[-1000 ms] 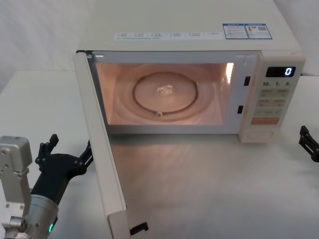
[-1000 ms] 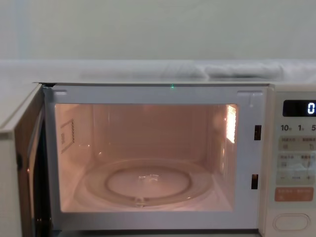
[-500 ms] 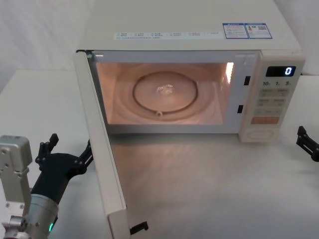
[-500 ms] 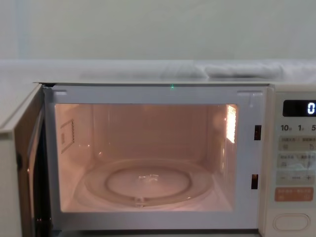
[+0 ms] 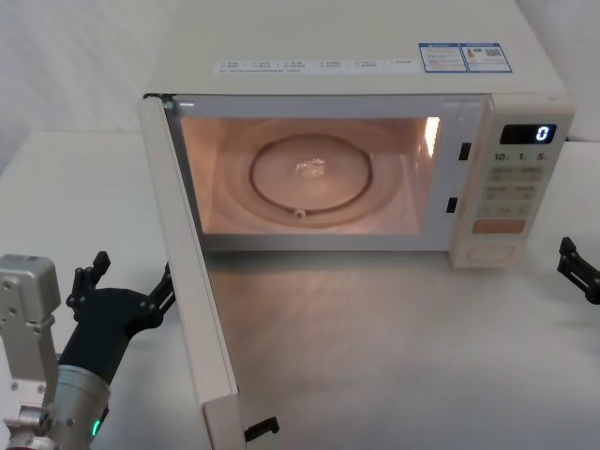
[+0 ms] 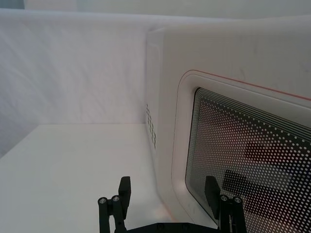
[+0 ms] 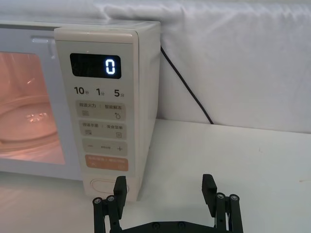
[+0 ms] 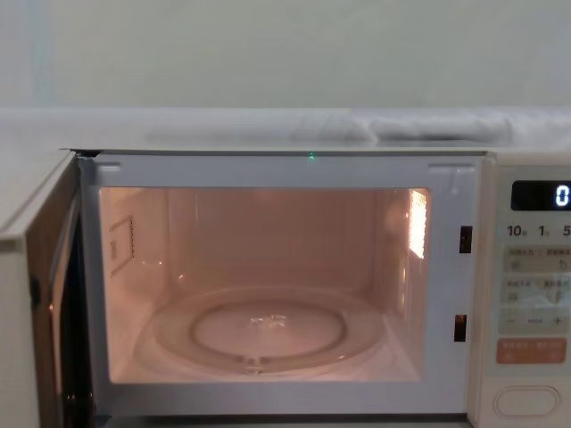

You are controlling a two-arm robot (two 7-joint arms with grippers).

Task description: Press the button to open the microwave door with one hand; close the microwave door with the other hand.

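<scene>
I see the microwave door [image 5: 187, 281] swung wide open toward me, hinged on the left side of the oven, with its free edge reaching out over the table [image 5: 375, 347]. The cavity is lit and the glass turntable [image 5: 311, 175] sits bare inside. My left gripper [image 5: 122, 286] hangs low on the left, just outside the open door, on the door's outer face; from the left wrist camera its two black fingers [image 6: 125, 189] stand spread apart with nothing between them, one finger lying in front of the door's dotted window [image 6: 252, 160] and the other over the bare tabletop. I cannot tell whether that finger touches the glass. My right gripper [image 7: 165, 191] sits off to the right of the oven, near the front corner of the keypad strip [image 7: 104, 116]; its fingers are also spread wide and hold nothing. The button [image 7: 105, 187], the wide pale key at the bottom of the keypad below the orange key [image 7: 107, 162], lies just beside the right gripper, apart from it. The display [image 7: 95, 65] reads 0. In the chest camera the door [image 8: 40, 294] shows edge-on at the left and the button [image 8: 526, 400] at the lower right.
</scene>
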